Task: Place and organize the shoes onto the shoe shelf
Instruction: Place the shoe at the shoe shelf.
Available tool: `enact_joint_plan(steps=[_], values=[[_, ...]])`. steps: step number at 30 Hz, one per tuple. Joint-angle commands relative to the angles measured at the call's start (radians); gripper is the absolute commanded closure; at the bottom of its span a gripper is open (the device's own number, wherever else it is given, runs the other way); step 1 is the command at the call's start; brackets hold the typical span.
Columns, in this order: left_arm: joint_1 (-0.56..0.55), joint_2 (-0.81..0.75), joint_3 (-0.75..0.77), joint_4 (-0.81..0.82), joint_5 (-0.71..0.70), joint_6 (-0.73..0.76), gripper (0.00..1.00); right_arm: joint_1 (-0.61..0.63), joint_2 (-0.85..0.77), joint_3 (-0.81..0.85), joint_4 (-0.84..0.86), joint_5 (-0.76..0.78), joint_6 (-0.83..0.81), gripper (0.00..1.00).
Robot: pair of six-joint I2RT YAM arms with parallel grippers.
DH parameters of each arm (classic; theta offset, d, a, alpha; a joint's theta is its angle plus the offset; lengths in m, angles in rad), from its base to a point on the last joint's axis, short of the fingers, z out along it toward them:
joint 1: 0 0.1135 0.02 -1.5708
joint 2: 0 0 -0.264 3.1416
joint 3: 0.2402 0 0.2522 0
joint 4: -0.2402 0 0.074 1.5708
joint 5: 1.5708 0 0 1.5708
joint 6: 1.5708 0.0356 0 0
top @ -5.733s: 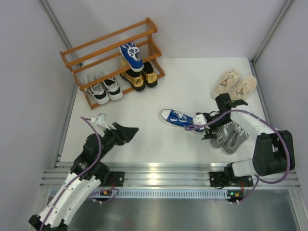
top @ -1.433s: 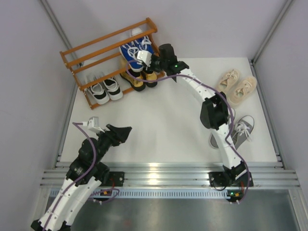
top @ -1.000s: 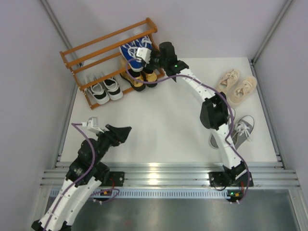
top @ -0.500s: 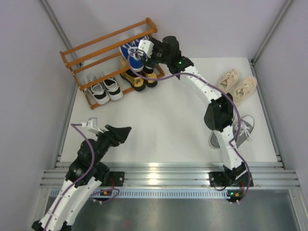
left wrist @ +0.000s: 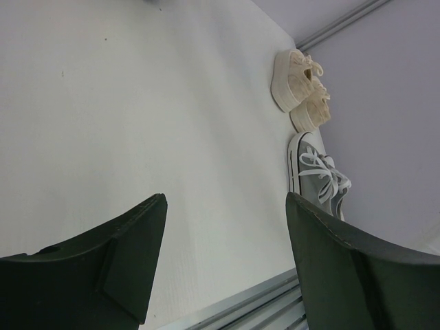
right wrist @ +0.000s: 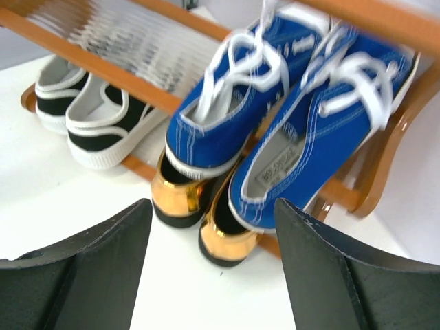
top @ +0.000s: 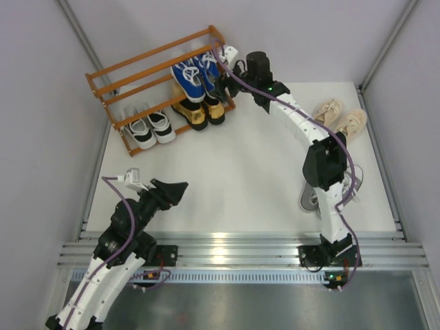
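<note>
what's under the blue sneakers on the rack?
The gold loafers, one tier down; only their heels show. Their fronts are covered by the blue sneakers.

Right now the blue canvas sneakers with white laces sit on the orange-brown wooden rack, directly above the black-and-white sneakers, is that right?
Not quite. The blue canvas sneakers do sit on the orange-brown wooden rack, but directly above the shiny gold loafers. The black-and-white sneakers sit beside those loafers, with nothing above them. The right wrist view shows it.
</note>
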Motion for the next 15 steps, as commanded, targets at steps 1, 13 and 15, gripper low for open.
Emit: enact_joint_plan(steps=[1, 13, 15], values=[[0.002, -0.01, 0.024, 0.011, 0.002, -0.006, 0.25, -0.007, -0.07, -0.049, 0.028, -0.011, 0.108, 0.29], [0.002, -0.01, 0.022, 0.012, -0.012, -0.015, 0.25, -0.007, 0.036, -0.003, 0.086, 0.104, 0.112, 0.33], [0.002, -0.01, 0.022, 0.011, -0.015, -0.016, 0.25, -0.007, 0.05, 0.015, 0.1, 0.1, 0.151, 0.36]])
